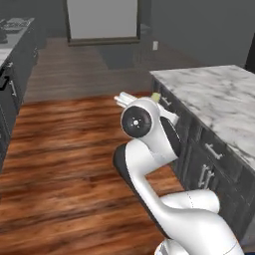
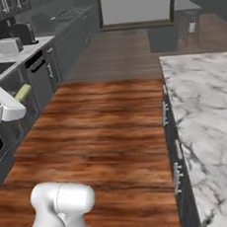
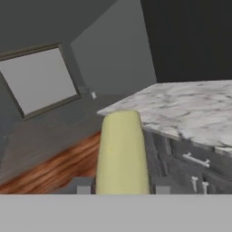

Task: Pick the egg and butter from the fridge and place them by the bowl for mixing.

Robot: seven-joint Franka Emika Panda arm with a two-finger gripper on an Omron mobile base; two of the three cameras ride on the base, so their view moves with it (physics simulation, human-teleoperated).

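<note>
A: Far left, right base view?
B: Dark cabinet run w/ pale counter (image 2: 19, 52), silver boxy appliance (image 2: 10, 45) on top. Just in front, white arm's two-finger gripper (image 2: 15, 98) pokes in from left edge, clamped on the yellowish-olive rectangular butter stick (image 2: 23, 91); stick end sticks out up-right past the hand.

A: Hand view confirm?
B: Yes. Butter (image 3: 121, 152) stands up between the small light-grey fingertips (image 3: 84, 189), both sides pressed to it. Jaws narrow, gripping butter. Held in air, over floor.

A: Middle?
B: Reddish-brown wood plank floor (image 2: 102, 131), bare between cabinet runs. Far wall: big pale grey framed panel (image 2: 134, 3).

A: Left base view?
B: Arm rises lower right, elbow joint mid-frame. Gripper (image 1: 158, 102) mostly hidden behind arm; tip of butter (image 1: 156, 96) peeks above, seemingly near island's far corner.

A: Right side?
B: White-grey marble-top island (image 2: 209, 105) w/ dark drawer fronts, bar handles. Butter is well away from it, not over it, not touching.

A: Egg, bowl, fridge?
B: Can't pick them out.
</note>
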